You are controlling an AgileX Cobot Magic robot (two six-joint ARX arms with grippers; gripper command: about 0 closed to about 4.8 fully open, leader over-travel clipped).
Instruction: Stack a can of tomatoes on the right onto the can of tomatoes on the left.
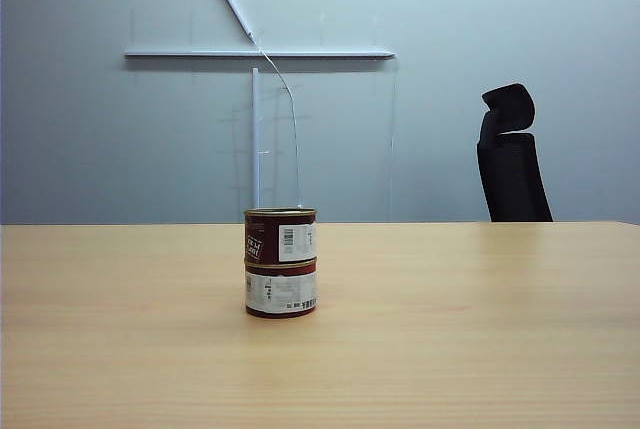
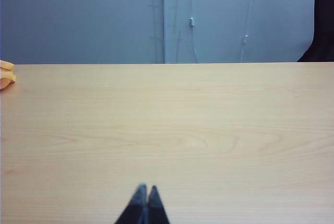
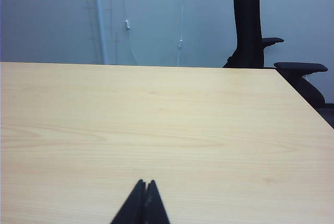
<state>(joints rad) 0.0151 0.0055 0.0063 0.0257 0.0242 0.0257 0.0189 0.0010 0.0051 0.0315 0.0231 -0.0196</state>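
- Upper dark-red round metal tomato can stands upright on the lower matching tomato can, on the pale wooden table.
- Left gripper and right gripper are clenched, empty, low over the table; neither wrist view shows the cans.

Left gripper and right gripper: black, pointed.

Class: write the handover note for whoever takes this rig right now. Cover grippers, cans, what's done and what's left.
Left gripper: shut, empty, held above bare table, clear of the cans.
Right gripper: shut, empty, also above bare table.
Cans: top can sits upright on bottom can, left of the table's middle in the exterior view.
Done: stack made, nothing held.
Left: nothing apparent; maybe check the stack looks steady.
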